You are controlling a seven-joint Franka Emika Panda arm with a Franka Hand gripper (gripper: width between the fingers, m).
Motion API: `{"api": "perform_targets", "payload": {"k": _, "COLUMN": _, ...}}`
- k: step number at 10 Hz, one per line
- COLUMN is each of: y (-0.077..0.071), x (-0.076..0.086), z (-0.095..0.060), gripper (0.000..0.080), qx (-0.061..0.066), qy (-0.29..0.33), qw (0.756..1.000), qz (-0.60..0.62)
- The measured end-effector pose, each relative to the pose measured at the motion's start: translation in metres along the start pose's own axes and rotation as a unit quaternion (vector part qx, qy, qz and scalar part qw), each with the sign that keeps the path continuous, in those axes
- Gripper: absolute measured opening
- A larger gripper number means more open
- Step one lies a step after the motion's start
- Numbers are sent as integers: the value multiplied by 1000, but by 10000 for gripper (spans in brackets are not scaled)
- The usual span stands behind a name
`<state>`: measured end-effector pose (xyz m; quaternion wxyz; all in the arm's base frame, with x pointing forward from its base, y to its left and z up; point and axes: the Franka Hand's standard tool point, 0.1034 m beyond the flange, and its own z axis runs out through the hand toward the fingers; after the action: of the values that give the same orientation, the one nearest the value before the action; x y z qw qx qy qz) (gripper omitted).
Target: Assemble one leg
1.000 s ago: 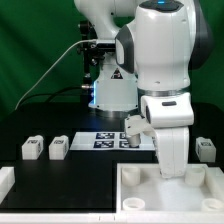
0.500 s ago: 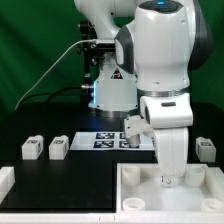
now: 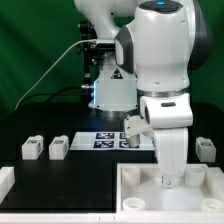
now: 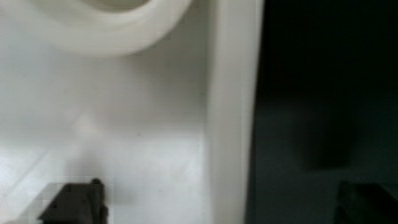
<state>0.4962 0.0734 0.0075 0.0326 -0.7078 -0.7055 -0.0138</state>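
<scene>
Currently, exterior view
- Item: claw (image 3: 168,181), at near right, tips down at the far edge of the large white tray part (image 3: 200,192). It sits as low as a second ago and has not shifted over the last half-second. Reading: the descent looks finished, and it ended at the tray, not at a leg
- Item: leg (image 3: 31,149) and second leg (image 3: 58,149), side by side on the black bench (image 3: 40,120) at left, well apart from the claw
- Item: third leg (image 3: 133,127), just beside the marker board (image 3: 98,141), fully hidden by the arm
- Item: fourth leg (image 3: 206,150), at right, just beyond the tray's far edge
- Status: none of the four is held or seated in the tray, so the task appears barely begun

Wrist view
- Item: claw (image 4: 217,203), its dark fingers (image 4: 71,203) set wide apart with nothing carried between them
- Position: one finger over the white tray floor, the other over the dark bench, the tray's wall running between
- Item: round recess (image 4: 98,20) in the tray, probably a leg socket
- Judgement: a rise and a move right to pick up the fourth leg seems the likely next step
</scene>
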Motion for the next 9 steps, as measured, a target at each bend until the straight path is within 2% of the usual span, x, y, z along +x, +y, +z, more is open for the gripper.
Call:
{"api": "perform_targets", "payload": {"k": 3, "y": -2, "x": 2, "z": -2, "gripper": 649, "qx": 4, "qy": 1, "qw": 999, "qz": 36}}
{"api": "perform_targets", "payload": {"k": 4, "y": -6, "x": 9, "z": -15, "gripper": 649, "qx": 8, "qy": -2, "qw": 996, "qz": 91}}
{"api": "perform_targets", "payload": {"k": 5, "y": -14, "x": 22, "z": -27, "gripper": 649, "qx": 4, "qy": -1, "qw": 994, "qz": 111}}
{"api": "perform_targets", "payload": {"k": 7, "y": -29, "x": 57, "z": -37, "gripper": 649, "qx": 3, "qy": 9, "qw": 966, "qz": 260}}
{"api": "perform_targets", "payload": {"k": 8, "y": -32, "x": 67, "z": -36, "gripper": 649, "qx": 9, "qy": 15, "qw": 947, "qz": 321}}
{"api": "perform_targets", "payload": {"k": 9, "y": -32, "x": 66, "z": -36, "gripper": 649, "qx": 12, "qy": 17, "qw": 931, "qz": 363}}
